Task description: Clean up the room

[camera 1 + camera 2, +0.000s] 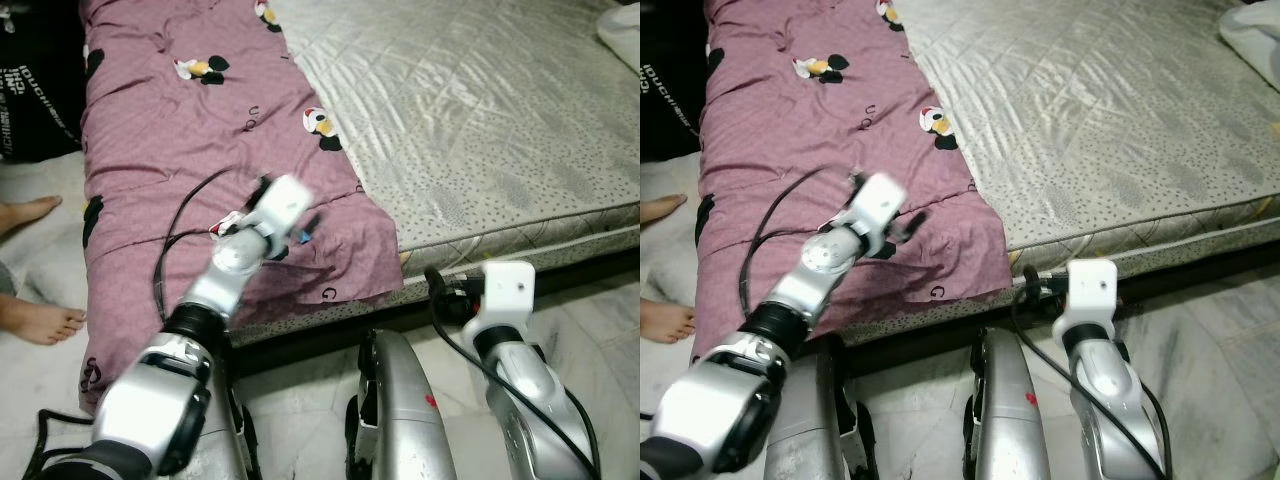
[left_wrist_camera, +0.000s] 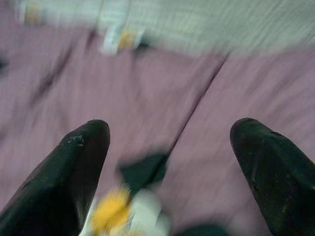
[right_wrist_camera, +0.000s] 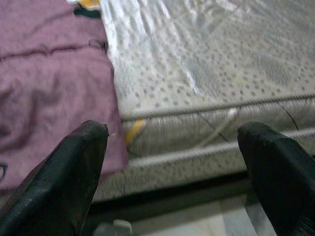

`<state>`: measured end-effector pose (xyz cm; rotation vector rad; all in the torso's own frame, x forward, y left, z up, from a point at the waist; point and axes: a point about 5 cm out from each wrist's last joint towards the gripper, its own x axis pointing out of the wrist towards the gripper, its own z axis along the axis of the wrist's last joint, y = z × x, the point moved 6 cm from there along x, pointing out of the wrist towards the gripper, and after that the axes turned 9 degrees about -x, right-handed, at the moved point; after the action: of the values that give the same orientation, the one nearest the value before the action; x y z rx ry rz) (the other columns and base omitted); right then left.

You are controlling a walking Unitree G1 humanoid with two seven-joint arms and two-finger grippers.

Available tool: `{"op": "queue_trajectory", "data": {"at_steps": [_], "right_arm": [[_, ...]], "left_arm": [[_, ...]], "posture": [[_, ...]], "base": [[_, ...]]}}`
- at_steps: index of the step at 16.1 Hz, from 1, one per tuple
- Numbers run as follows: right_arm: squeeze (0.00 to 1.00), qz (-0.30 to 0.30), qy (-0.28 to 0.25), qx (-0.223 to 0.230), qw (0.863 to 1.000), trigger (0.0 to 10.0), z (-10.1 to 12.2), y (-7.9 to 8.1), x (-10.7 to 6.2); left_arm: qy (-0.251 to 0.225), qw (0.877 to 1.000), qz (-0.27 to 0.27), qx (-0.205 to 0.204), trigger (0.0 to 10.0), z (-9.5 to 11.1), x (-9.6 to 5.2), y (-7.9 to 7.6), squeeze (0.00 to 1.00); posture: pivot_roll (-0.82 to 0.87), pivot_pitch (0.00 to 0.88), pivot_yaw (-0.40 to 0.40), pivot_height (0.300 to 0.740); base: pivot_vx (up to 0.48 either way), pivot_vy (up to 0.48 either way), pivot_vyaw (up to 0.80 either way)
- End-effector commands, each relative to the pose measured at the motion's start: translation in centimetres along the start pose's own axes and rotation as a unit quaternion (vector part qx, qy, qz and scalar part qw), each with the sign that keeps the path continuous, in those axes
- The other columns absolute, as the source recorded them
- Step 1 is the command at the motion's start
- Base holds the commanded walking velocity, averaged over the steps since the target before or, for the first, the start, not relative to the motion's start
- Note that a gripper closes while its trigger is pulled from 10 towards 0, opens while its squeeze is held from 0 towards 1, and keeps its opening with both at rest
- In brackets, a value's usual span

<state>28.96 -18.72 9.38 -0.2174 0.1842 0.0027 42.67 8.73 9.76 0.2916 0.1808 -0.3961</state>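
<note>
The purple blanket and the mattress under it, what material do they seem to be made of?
The purple blanket looks like soft, matte quilted cotton or polyester: stitched seam lines, loose folds, printed cartoon figures. The mattress seems covered in a shiny satin-like quilted fabric with a grey dotted pattern; its surface reflects light in bright streaks, and corded piping runs along its edge. The exact fibres cannot be told from the look alone.

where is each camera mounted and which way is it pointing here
Left eye view: on the head, looking down at the purple blanket on the mattress; both arms show, the left gripper over the blanket.
Right eye view: same scene; right gripper low by the mattress edge.
Left wrist view: along its open fingers onto the blanket, blurred.
Right wrist view: along its open fingers at the mattress side.
All four share the blanket.
</note>
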Motion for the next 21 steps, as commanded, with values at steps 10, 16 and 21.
{"op": "queue_trajectory", "data": {"at_steps": [10,16,21], "right_arm": [[0.00,-0.024,0.007,-0.001,1.000,10.0,0.4,-1.2,-1.0],[0.00,0.011,-0.048,0.015,0.999,10.0,3.2,0.4,3.5],[0.00,0.051,-0.086,0.026,0.995,10.0,6.0,3.4,8.3]], "left_arm": [[0.186,0.978,-0.096,0.000,10.0,-6.6,-0.4,-6.6,0.00],[0.012,0.999,0.019,-0.041,10.0,-1.4,0.0,-0.9,0.00],[-0.123,0.982,0.109,-0.087,10.0,2.4,-7.2,3.0,0.00]], "posture": [[-0.24,0.192,-0.006,0.548],[-0.09,0.150,-0.005,0.548],[0.07,0.127,-0.033,0.548]], "base": [[0.000,0.000,0.00],[0.000,0.000,0.00],[0.000,0.000,0.00]]}}
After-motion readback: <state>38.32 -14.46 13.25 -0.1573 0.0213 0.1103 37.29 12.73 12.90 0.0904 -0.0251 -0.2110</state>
